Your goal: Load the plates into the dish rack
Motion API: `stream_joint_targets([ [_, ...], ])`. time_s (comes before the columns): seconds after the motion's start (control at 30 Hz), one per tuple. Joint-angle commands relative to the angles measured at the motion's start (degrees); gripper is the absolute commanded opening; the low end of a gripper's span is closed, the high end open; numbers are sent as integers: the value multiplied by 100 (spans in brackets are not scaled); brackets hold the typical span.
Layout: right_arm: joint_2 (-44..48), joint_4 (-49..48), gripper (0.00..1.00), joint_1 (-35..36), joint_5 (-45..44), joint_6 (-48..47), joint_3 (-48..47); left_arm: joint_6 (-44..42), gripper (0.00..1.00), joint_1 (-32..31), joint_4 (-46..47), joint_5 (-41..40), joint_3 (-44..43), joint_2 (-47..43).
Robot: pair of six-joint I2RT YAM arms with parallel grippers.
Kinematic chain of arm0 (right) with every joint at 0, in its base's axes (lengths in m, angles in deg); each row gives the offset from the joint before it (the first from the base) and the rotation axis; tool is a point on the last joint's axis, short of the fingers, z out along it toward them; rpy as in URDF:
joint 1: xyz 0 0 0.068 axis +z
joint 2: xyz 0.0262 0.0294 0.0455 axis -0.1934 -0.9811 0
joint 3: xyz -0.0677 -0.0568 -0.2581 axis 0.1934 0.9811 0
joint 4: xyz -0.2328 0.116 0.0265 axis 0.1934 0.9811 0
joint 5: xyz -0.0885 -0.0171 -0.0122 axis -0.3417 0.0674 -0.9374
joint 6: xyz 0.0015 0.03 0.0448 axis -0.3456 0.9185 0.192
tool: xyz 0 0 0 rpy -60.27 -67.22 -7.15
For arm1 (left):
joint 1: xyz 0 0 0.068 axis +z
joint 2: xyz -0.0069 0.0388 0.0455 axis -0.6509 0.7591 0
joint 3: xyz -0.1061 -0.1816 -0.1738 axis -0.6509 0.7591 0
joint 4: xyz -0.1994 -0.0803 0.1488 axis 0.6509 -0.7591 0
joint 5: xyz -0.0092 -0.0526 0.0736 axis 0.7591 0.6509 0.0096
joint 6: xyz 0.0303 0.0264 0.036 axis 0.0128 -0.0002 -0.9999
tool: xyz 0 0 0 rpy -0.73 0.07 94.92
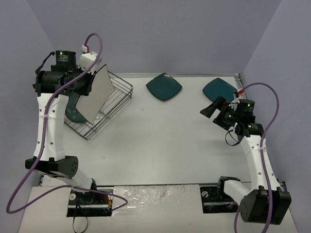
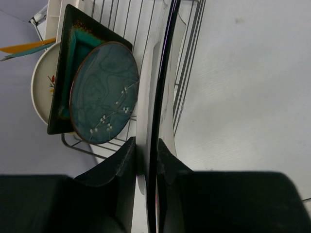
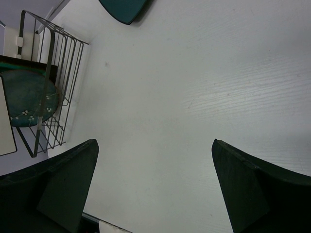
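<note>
My left gripper (image 1: 92, 77) is shut on the white square plate (image 1: 98, 93) and holds it on edge, tilted, over the black wire dish rack (image 1: 121, 90). In the left wrist view the plate (image 2: 151, 87) runs edge-on between my fingers (image 2: 127, 155). Beside it in the rack stand a round grey-blue plate (image 2: 104, 92), a brown-rimmed teal square plate (image 2: 68, 53) and a cream plate (image 2: 40, 82). Two dark teal plates (image 1: 164, 86) (image 1: 217, 88) lie flat at the back of the table. My right gripper (image 1: 212, 108) is open and empty, just in front of the right teal plate.
The rack (image 3: 53, 73) sits at the far left against the wall, angled to the table. A white caddy (image 2: 52, 14) is at its corner. Enclosure walls stand behind and on both sides. Arm bases are at the near edge.
</note>
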Motion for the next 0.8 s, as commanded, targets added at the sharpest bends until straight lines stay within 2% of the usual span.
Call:
stream_joint_targets([
  [0.0, -48, -190, 100, 85, 2, -148, -295, -1409, 0, 354, 670, -187, -143, -117],
  [0.17, -182, -191, 100, 126, 31, -157, -263, -1948, 0, 499, 941, -190, -216, 83],
  [0.23, -211, -198, 100, 144, 28, -159, -237, -2013, 0, 733, 1077, -54, -192, 185],
  [0.4, -272, -200, 100, 167, -10, -198, -160, -2243, 0, 842, 1227, 66, 77, 343],
  [0.5, -319, -217, 100, 159, -33, -227, -145, -2261, 0, 914, 1577, 97, 463, 337],
  [0.77, -478, -287, 100, 150, -86, -245, -172, -2278, 0, 1030, 1898, 185, 707, 574],
])
